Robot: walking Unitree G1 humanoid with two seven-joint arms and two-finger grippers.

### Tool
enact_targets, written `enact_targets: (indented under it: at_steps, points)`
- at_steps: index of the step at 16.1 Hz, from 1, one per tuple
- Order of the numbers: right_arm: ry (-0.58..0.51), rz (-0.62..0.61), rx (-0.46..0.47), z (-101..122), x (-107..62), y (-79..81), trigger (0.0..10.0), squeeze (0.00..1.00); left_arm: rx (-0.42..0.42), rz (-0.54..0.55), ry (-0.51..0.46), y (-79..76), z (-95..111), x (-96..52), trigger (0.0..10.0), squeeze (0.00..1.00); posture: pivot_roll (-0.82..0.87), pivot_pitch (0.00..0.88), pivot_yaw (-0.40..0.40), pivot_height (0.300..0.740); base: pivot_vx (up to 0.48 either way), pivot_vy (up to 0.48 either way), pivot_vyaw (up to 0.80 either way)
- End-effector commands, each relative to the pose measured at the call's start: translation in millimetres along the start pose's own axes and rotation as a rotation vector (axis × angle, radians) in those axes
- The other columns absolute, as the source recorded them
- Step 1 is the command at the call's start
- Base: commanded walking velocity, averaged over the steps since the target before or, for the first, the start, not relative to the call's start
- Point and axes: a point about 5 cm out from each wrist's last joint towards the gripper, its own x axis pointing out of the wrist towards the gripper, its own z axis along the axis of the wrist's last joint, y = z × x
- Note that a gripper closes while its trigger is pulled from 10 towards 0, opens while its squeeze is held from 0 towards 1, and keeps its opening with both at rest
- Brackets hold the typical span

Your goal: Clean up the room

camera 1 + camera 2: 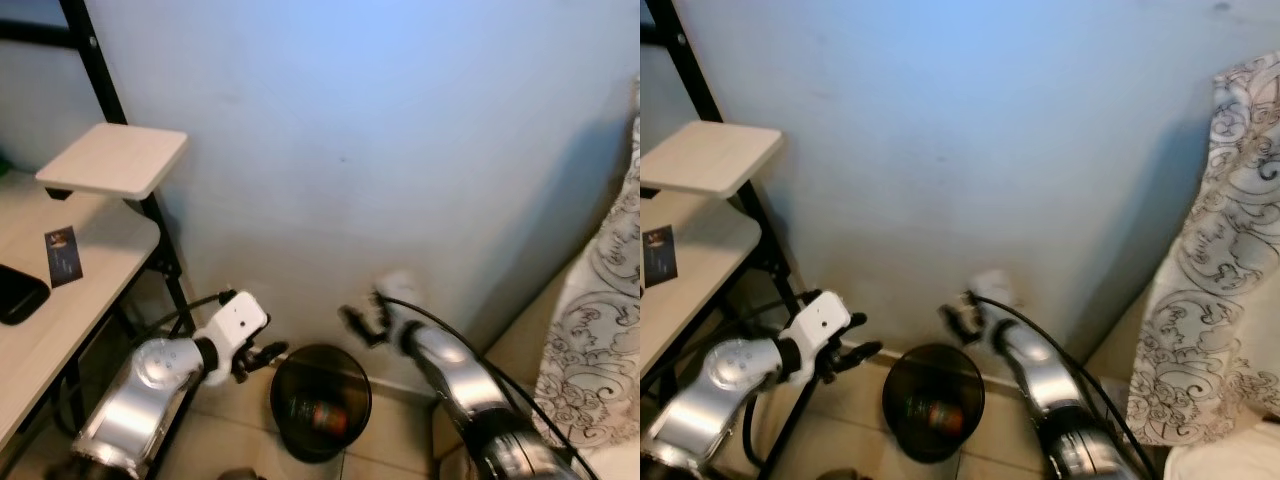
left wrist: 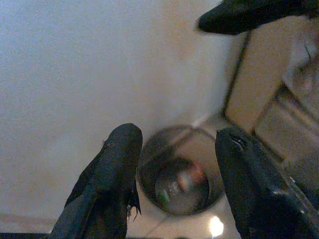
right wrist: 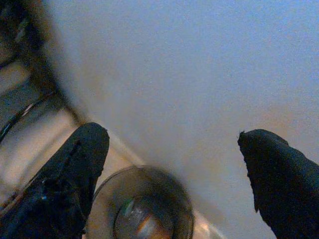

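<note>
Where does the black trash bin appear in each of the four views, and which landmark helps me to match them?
Left eye view: black trash bin at the bottom centre, on the floor by the wall.
Right eye view: bottom, a little left of centre.
Left wrist view: between the two black fingers, low in the picture.
Right wrist view: at the bottom edge, beside one finger.
Shared landmark: the pale blue wall behind the bin; a colourful item lies inside it.

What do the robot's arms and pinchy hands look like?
Both arms are shiny silver tubes with rounded joints. The left gripper sits on a boxy white wrist block, with a thin black cable looping beside it. The right gripper has a black cable running along its silver arm. Each gripper has two long black fingers with rounded tips.
</note>
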Motion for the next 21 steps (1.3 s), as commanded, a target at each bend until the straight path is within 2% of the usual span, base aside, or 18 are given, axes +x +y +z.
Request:
enact_targets:
  at_steps: [1, 2, 3, 4, 5, 7, 8, 10, 12, 16, 19, 20, 21]
  points:
    - [-0.091, -0.083, 0.053, 12, -18.3, -7.7, 10.0, 1.00, -0.024, 0.114, -0.082, 7.4, 12, -2.9, 10.0, 0.00, 0.01, 0.000, -0.016, 0.740, 0.000, 0.000, -0.72]
    - [-0.141, -0.138, 0.072, 14, -34.3, -8.8, 10.0, 1.00, -0.067, 0.190, -0.119, 10.4, 16, -4.3, 10.0, 0.00, 0.00, 0.000, -0.006, 0.740, 0.000, 0.000, -0.72]
    - [-0.159, -0.160, 0.073, 15, -40.0, -9.0, 10.0, 1.00, -0.087, 0.220, -0.131, 11.5, 17, -5.1, 10.0, 0.00, -0.01, 0.000, -0.004, 0.740, 0.000, 0.000, -0.72]
    - [-0.212, -0.238, 0.085, 21, -50.9, -11.9, 10.0, 1.00, -0.120, 0.291, -0.167, 13.0, 20, -6.3, 10.0, 0.00, -0.03, 0.000, 0.006, 0.740, 0.000, 0.000, -0.73]
    - [-0.225, -0.262, 0.090, 22, -54.0, -12.6, 10.0, 1.00, -0.131, 0.309, -0.177, 12.7, 21, -6.5, 10.0, 0.00, -0.03, 0.000, 0.009, 0.740, 0.000, 0.000, -0.73]
    - [-0.256, -0.364, 0.081, 27, -67.4, -18.4, 10.0, 1.00, -0.095, 0.364, -0.178, 6.6, 20, -9.5, 10.0, 0.00, -0.05, 0.000, 0.021, 0.740, 0.000, 0.000, -0.73]
    - [-0.276, -0.398, 0.128, 30, -74.4, -21.2, 10.0, 1.00, -0.095, 0.397, -0.181, 4.8, 20, -11.1, 10.0, 0.00, -0.04, 0.000, 0.015, 0.740, 0.000, 0.000, -0.72]
    - [-0.264, -0.426, 0.139, 30, -82.1, -23.4, 10.0, 1.00, -0.119, 0.453, -0.194, 2.1, 21, -15.8, 10.0, 0.00, -0.03, 0.000, -0.003, 0.740, 0.000, 0.000, -0.67]
    - [-0.242, -0.394, 0.119, 30, -84.2, -20.6, 10.0, 1.00, -0.177, 0.546, -0.210, 0.4, 18, -21.9, 10.0, 0.00, -0.01, 0.000, -0.019, 0.740, 0.000, 0.000, -0.54]
    - [-0.231, -0.372, 0.147, 36, -76.7, -18.5, 10.0, 1.00, -0.186, 0.610, -0.224, 0.0, 21, -28.1, 10.0, 0.00, 0.03, 0.000, -0.050, 0.740, 0.000, 0.000, -0.50]
    - [-0.219, -0.358, 0.190, 38, -74.2, -16.6, 10.0, 1.00, -0.188, 0.660, -0.222, 3.1, 22, -31.6, 10.0, 0.00, 0.03, 0.000, -0.036, 0.740, 0.000, 0.000, -0.68]
    - [-0.199, -0.363, 0.213, 35, -74.6, -16.5, 10.0, 0.82, -0.188, 0.688, -0.203, 4.8, 20, -32.9, 10.0, 0.00, 0.03, 0.000, -0.033, 0.740, 0.000, 0.000, -0.77]
    - [-0.194, -0.370, 0.215, 35, -75.1, -17.0, 10.0, 0.75, -0.193, 0.700, -0.192, 5.8, 18, -33.5, 10.0, 0.00, 0.03, 0.000, -0.032, 0.740, 0.000, 0.000, -0.77]
